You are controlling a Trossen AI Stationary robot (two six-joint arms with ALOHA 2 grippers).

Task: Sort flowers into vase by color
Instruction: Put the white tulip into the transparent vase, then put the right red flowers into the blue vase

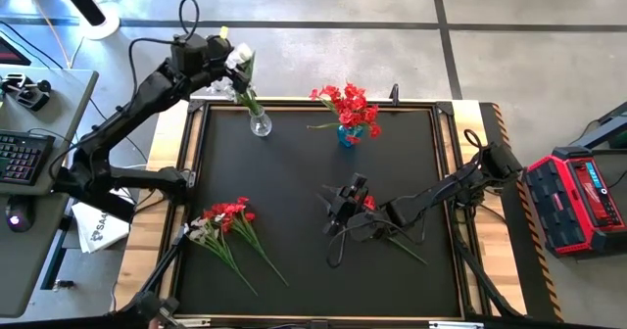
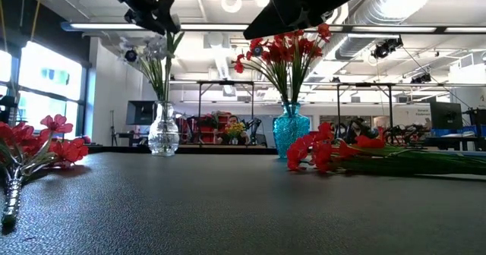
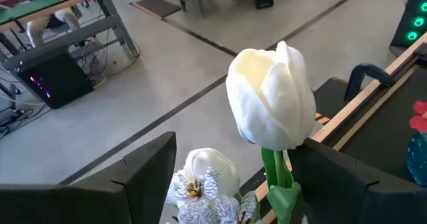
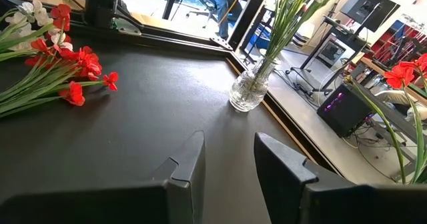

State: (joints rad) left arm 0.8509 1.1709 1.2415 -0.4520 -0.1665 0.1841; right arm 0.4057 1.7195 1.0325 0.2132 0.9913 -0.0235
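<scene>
Inside clear vase [image 1: 259,123]: white flowers [image 1: 241,59], left gripper [image 1: 231,59] open around them; blue vase [image 1: 348,134]: red.

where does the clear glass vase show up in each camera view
High view: clear glass vase at the mat's far left edge, under the left hand.
Low view: vase left of centre, white flowers in it.
Left wrist view: not in view; white flowers and part of the blue vase show.
Right wrist view: vase at the mat's corner.
Shared landmark: the blue vase of red flowers, seen in the low view to the clear vase's right.
</scene>
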